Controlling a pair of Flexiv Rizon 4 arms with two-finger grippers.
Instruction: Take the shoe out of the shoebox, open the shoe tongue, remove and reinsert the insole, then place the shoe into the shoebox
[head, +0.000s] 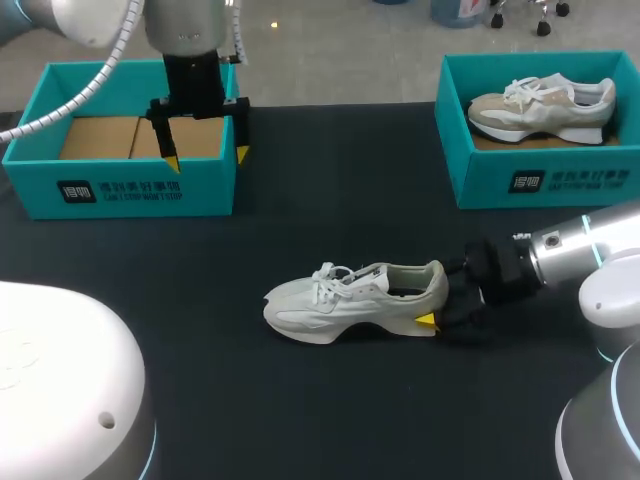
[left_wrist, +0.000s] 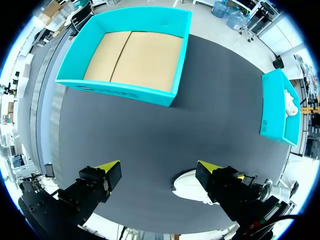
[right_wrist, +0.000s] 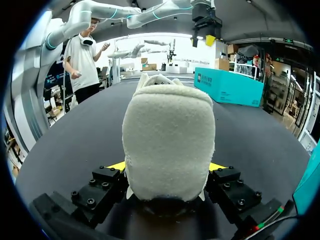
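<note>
Head view: white shoe (head: 350, 298) lies on its sole on the table, right gripper (head: 441, 304) pinching its heel; left gripper (head: 207, 157) spread near teal shoebox (head: 120, 192) | Left wrist view: left gripper wide apart, holding nothing | Right wrist view: heel looks soft and padded, the shoe probably light; firmer hold likely low, by the sole.

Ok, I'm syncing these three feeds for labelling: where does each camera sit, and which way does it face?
Head view: fixed above and behind, looking down on the table; left gripper shows at left, right gripper at right.
Left wrist view: on the left wrist, facing down past its open gripper at the empty shoebox.
Right wrist view: on the right wrist, facing level across the table, its gripper shut on the shoe.
Shared: all three show the shoe and the empty shoebox.
</note>
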